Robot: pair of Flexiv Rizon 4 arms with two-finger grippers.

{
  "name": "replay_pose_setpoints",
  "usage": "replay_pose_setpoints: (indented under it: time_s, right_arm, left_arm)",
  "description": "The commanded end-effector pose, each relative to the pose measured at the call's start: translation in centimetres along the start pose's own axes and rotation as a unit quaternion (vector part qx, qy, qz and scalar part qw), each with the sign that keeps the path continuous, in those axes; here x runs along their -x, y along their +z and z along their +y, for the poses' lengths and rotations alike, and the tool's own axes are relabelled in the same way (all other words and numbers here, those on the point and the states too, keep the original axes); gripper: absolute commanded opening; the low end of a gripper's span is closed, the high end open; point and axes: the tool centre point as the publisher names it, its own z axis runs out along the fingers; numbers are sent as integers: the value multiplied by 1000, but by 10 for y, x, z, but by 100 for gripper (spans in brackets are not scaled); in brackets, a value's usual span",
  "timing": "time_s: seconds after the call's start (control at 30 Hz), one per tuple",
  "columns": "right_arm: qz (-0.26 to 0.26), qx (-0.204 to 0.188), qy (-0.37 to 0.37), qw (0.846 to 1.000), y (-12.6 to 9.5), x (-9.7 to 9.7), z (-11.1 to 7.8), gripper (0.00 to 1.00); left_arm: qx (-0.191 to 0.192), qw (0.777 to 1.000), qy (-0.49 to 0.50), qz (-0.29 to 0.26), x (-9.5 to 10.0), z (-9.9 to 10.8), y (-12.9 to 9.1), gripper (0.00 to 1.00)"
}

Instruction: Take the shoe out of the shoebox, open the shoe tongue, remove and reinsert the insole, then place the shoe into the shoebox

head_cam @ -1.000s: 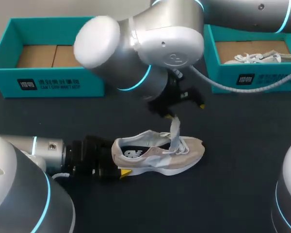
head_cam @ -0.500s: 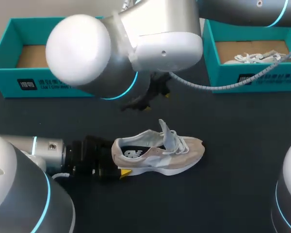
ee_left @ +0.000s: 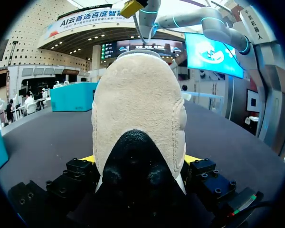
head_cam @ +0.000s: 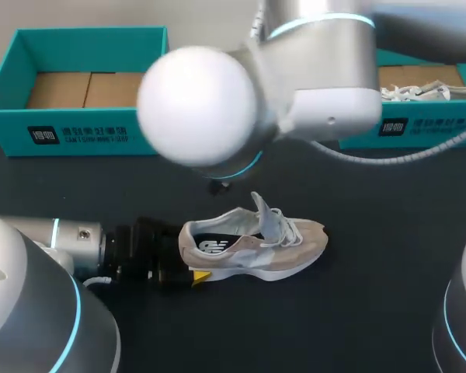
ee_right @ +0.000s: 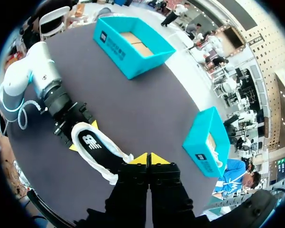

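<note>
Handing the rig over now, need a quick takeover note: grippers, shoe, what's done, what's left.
Grippers: left gripper shut on the heel of the shoe; right gripper shut, empty, above the shoe.
Things: shoe lies on the table; empty shoebox far left; second shoebox far right holds a spare shoe.
Done: shoe out, tongue pulled up.
Left: remove and reinsert insole, box the shoe.

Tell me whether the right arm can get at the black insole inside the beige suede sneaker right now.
Probably yes. The right gripper hangs shut above the beige suede sneaker, whose pale tongue stands up, leaving the black insole exposed. The left gripper clamps only the heel.
</note>
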Motion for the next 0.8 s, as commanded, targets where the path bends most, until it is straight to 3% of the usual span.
replay_pose_setpoints:
  time_s: [0.03,0.23,0.5,0.8]
  right_arm:
    - [39,62,1,997,5,7,-7,0]
    - [39,62,1,997,5,7,-7,0]
    - [114,16,-60,992,35,-37,0,0]
    - [146,-24,-109,983,63,-72,-6,0]
  left_arm:
    - [2,1000,0,-1,0,2,2,0]
    - [2,1000,0,-1,0,2,2,0]
    - [2,1000,0,-1,0,2,2,0]
    - [2,1000,0,-1,0,2,2,0]
